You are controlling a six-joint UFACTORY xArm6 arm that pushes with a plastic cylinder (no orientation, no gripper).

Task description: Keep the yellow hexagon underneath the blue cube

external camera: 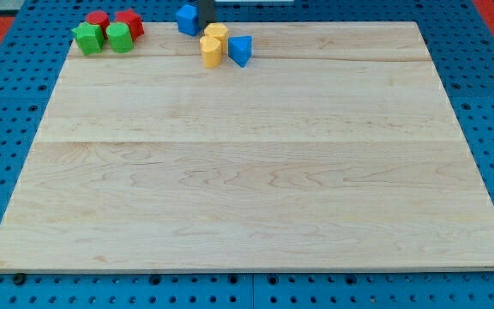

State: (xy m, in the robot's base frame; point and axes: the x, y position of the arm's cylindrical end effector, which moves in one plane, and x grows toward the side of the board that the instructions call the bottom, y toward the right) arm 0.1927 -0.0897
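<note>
Eight blocks sit bunched along the view's top edge of the table (247,172), so pretty much everything below that strip is open wood with loads of room to slide stuff around.

Camera view, the only one: the blue cube (187,18) is right at the table's top edge, barely any margin behind it. My tip (205,26) comes down as a dark rod just beside the cube on the view's right, looks like touching or nearly so, can't tell for sure. As for the tool itself, it's a plain rod, so nothing to be apart or clamped on anything.

Just under the tip are two yellow pieces pressed together: the upper yellow hexagon and the rounded yellow block in front of it, toward the view's bottom. So the hexagon sits below the blue cube and a bit to the view's right. A blue wedge-ish block (240,49) touches the yellows on the view's right.

Over at the top-left corner: a green block (87,38), a green cylinder (119,37), a red cylinder (98,18) and a red block (130,21), all huddled close, hard up against the top edge and near the left edge.

Round the table is blue pegboard (7,129). No labels, brands or writing I can read anywhere.
</note>
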